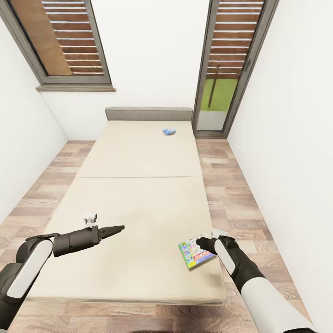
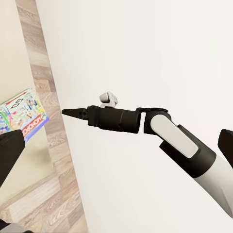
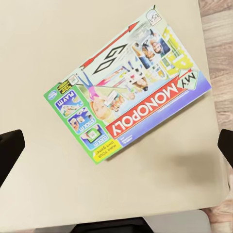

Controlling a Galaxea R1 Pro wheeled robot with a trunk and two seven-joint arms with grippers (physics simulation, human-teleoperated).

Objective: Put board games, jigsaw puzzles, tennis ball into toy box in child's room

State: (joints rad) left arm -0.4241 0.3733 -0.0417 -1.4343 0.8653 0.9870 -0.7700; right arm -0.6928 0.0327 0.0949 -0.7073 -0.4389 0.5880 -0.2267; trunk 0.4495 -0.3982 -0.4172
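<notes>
Your open right gripper (image 1: 200, 241) hovers over the Monopoly box (image 3: 128, 85), lying diagonally on the bed (image 1: 138, 194); left gripper's (image 1: 121, 227) state unclear

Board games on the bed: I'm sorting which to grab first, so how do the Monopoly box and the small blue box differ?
The Monopoly box looks larger, green-edged with a red banner; the small blue box looks tiny and mostly blue. The Monopoly box lies on the bed's near panel by the right corner, under the right pincer; the small blue box sits on the far panel near the headboard. Both lie flat on the mattress.
</notes>
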